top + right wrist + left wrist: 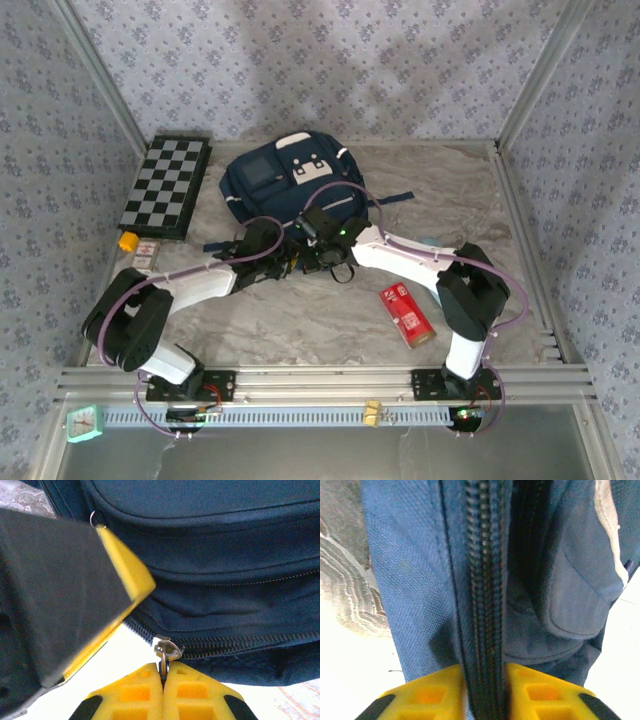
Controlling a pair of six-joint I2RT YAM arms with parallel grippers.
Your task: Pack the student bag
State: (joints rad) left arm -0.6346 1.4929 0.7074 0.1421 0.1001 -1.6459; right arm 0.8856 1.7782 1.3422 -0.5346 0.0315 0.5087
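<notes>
The marble bench is fenced by wallpapered walls at the back and both sides and by a metal rail along the near edge. Its front middle and right rear offer the most open room. The student bag lies at the rear centre. In the top view both wrists hide its near edge, so the hands are hard to make out there. A chessboard sits at the left rear, close to the wall and apart from the bag. The left hand is clamped on the bag's zipper seam, the black teeth running straight up between its yellow fingers. The bag's fabric is cut off at the top and bottom of that view. A red packet lies at the right front, well apart from the bag. The right hand is pressed together on the zipper pull, with a finger of the left hand looming just beside it.
</notes>
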